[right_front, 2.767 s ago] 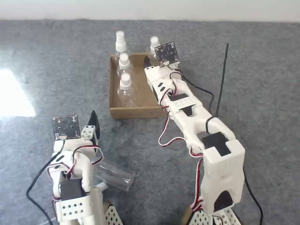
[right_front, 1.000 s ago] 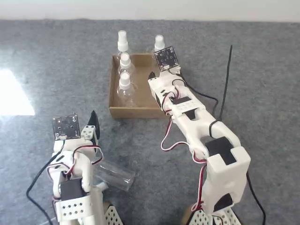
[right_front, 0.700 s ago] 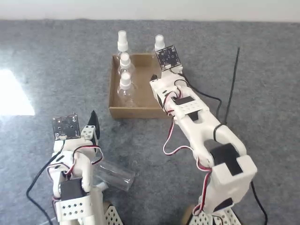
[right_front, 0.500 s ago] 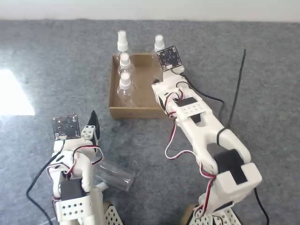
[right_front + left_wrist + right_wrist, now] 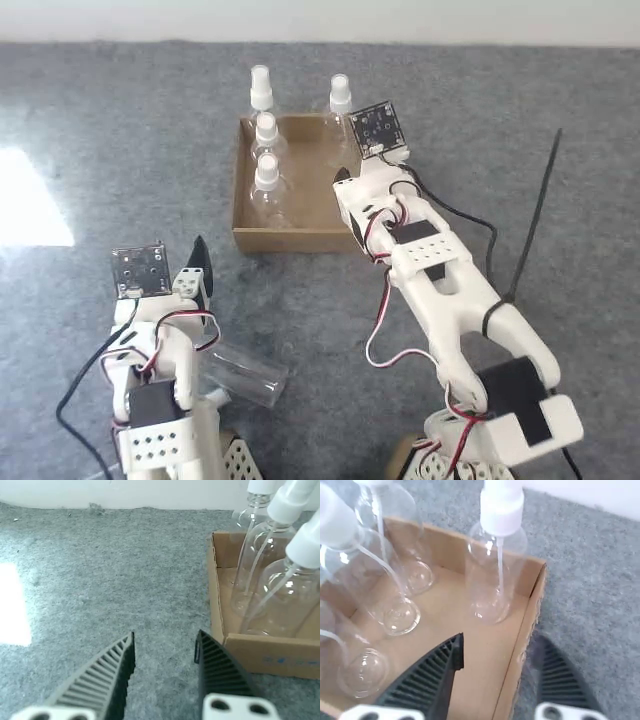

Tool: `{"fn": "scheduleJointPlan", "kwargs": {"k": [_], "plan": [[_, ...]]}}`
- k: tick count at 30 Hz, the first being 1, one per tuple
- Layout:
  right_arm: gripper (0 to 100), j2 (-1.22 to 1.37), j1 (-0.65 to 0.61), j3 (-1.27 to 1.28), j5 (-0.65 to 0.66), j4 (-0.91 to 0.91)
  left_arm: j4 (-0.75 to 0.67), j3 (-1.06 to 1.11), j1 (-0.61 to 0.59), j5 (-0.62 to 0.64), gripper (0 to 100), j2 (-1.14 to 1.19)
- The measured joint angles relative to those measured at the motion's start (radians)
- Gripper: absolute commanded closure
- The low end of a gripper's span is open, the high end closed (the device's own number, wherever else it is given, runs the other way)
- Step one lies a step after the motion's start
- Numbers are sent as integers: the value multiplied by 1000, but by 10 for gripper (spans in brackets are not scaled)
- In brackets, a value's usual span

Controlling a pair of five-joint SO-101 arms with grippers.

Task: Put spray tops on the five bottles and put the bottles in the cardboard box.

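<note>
– Right pincer [image 5: 497, 647]: state and position?
– About half open, gripping nothing. Its two black ribbed fingers [image 5: 437, 672] straddle the side wall of the shallow brown cardboard box [image 5: 290, 240] on the right arm's side. One finger hangs above the box floor. The other is outside, above the grey felt tabletop [image 5: 120, 140].
– Obstructions ahead of it?
– That box wall runs between the fingers. One clear plastic bottle with a white spray top [image 5: 496, 555] stands upright in the far box corner, just beyond the inner finger. A row of three more spray-topped clear bottles [image 5: 265, 135] stands upright along the opposite wall, close together.
– Left pincer [image 5: 165, 642]?
– Open to a moderate gap and empty. It is low above the tabletop, short of the box's near corner on the left arm's side and apart from it.
– Fifth bottle?
– A clear cylindrical bottle [image 5: 245, 372] lies on its side on the tabletop, just beside the left arm's base and well apart from the box. Its neck end is hidden by the arm, so whether it carries a spray top cannot be told.
– Other items?
– A thin black cable [image 5: 534, 215] rises beside the right arm. A bright light patch [image 5: 30, 210] lies on the tabletop on the left arm's outer side.
</note>
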Motion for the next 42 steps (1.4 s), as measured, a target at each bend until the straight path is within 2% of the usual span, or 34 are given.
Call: {"fn": "scheduleJointPlan", "kwargs": {"k": [5, 20, 27, 33, 42], "plan": [[850, -55, 0, 18, 0, 31, 0, 0, 0, 0, 812, 0], [853, -387, 0, 18, 0, 427, 0, 0, 0, 0, 812, 0], [853, -494, -3, 18, 0, 526, 0, 0, 0, 0, 812, 0], [850, -535, -69, 18, 0, 583, 0, 0, 0, 0, 812, 0], [850, -617, -203, 18, 0, 687, -11, 0, -97, 0, 812, 0]]}}
